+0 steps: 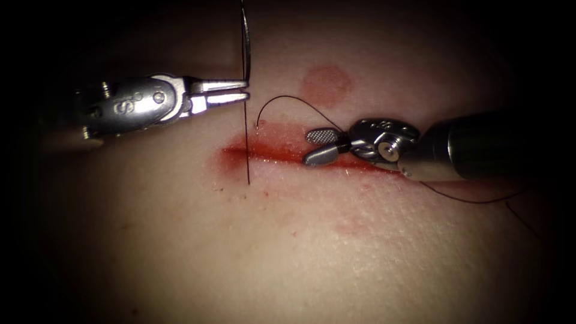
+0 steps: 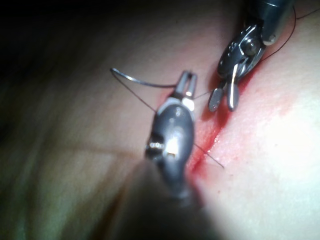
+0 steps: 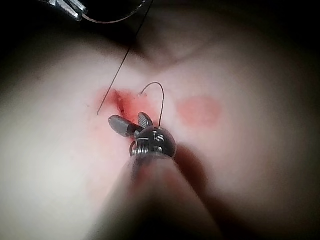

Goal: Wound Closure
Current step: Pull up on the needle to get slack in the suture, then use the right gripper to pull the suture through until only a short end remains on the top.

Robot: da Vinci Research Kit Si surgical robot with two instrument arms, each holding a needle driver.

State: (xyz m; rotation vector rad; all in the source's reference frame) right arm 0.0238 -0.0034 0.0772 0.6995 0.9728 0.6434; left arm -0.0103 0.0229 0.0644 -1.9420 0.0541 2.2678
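Observation:
The cut runs across the tissue, wet with red fluid. My left tool hovers above the cut's left end, jaws shut on the curved needle near one end of its curve. The needle rises clear of the tissue. From there the thread drops straight across the cut to a point just below it. A second arc of thread leaves the tissue just above the cut and curves to my right tool. That tool lies over the cut's middle with jaws open, holding nothing. The left wrist view shows the needle in the left tool.
A round pink mark sits on the tissue above the cut. Slack thread trails under the right tool's shaft. The right wrist view shows the right tool's open jaws and the thread arc.

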